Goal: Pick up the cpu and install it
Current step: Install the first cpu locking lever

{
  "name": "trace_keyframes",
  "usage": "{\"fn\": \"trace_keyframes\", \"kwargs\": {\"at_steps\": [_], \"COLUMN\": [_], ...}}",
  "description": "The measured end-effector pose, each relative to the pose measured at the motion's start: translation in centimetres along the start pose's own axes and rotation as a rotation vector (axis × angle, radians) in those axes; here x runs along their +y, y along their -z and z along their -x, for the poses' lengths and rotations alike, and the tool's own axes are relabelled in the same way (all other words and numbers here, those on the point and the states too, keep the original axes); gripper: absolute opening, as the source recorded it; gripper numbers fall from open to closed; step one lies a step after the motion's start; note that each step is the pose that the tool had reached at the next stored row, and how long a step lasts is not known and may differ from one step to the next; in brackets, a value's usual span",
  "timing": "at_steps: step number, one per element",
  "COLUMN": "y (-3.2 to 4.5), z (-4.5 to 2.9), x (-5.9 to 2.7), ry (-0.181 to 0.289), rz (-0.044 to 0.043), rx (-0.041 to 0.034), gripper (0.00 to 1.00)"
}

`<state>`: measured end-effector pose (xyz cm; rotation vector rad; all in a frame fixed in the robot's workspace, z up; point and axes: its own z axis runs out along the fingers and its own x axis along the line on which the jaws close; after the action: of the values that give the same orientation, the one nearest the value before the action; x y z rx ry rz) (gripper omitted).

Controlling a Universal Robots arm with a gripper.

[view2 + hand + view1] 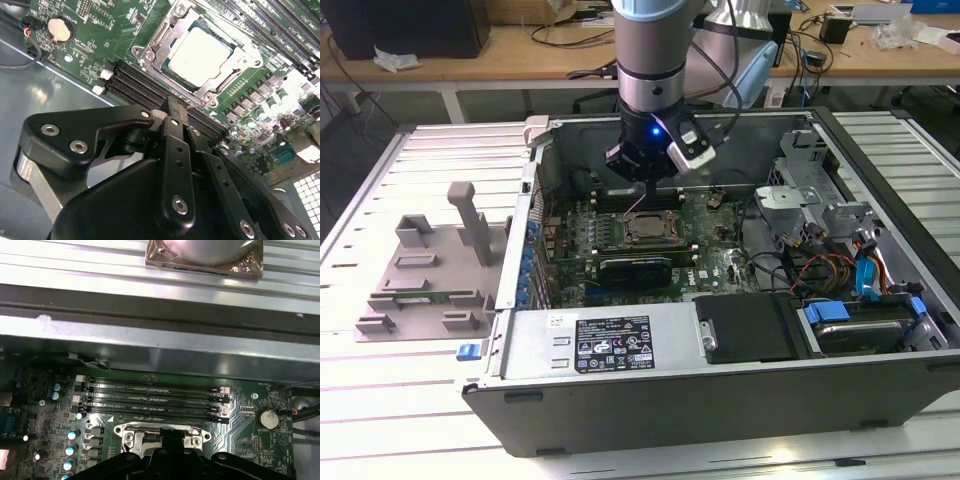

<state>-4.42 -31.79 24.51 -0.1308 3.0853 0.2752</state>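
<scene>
Facing the exterior camera, the computer case [720, 390] lies open on the slatted worktop [380, 400], and nearest on it sits the power supply [610, 340] with a black label [613, 345] whose print is too small to make out. Beyond that lies the green motherboard [705, 235], where the cpu [647, 228] rests seated in the metal socket frame [647, 243], silver top up. The pincer [651, 183] hangs just above the socket, and in the second wrist view its black fingers [172, 150] stand pressed together, gripping nothing, with the cpu [202, 52] a short way beyond their tips. Farther off, empty memory slots [150, 400] run alongside the socket, near a coin battery [270, 418].
</scene>
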Motion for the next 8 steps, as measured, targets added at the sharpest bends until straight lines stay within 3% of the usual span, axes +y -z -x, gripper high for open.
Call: {"fn": "trace_keyframes", "kwargs": {"at_steps": [8], "y": [-0.73], "z": [0.0], "x": [0.29], "ry": [0.0], "rz": [0.0], "rx": [0.0], "gripper": [0.11]}}
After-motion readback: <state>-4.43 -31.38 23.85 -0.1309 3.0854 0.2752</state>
